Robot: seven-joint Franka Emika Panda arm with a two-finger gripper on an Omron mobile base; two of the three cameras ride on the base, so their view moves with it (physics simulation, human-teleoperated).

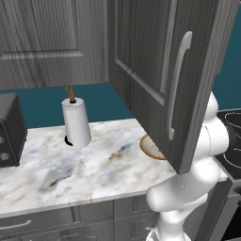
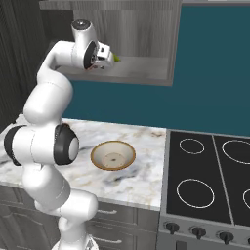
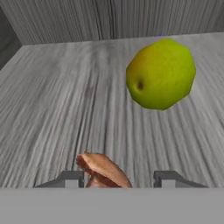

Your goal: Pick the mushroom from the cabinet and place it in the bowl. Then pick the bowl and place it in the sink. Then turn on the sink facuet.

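Note:
The small brown-capped mushroom (image 3: 103, 169) lies on the grey wood shelf of the cabinet (image 2: 136, 71), between my gripper's (image 3: 120, 180) two finger tips. It sits close against the left finger, and a gap shows on its right side, so the jaws stand open around it. In the right base view my gripper (image 2: 110, 57) reaches into the open cabinet at shelf height. The cabinet door (image 1: 160, 70) hangs open over the counter. The tan-rimmed bowl (image 2: 113, 155) rests empty on the marble counter below; its edge (image 1: 150, 147) peeks out behind the door. The sink and the sink facuet are out of view.
A yellow-green fruit (image 3: 160, 73) lies on the shelf just beyond the mushroom, to the right. A paper towel roll (image 1: 76, 122) and a dark oven (image 1: 9, 129) stand on the counter's left. A black cooktop (image 2: 210, 180) adjoins the counter on the right.

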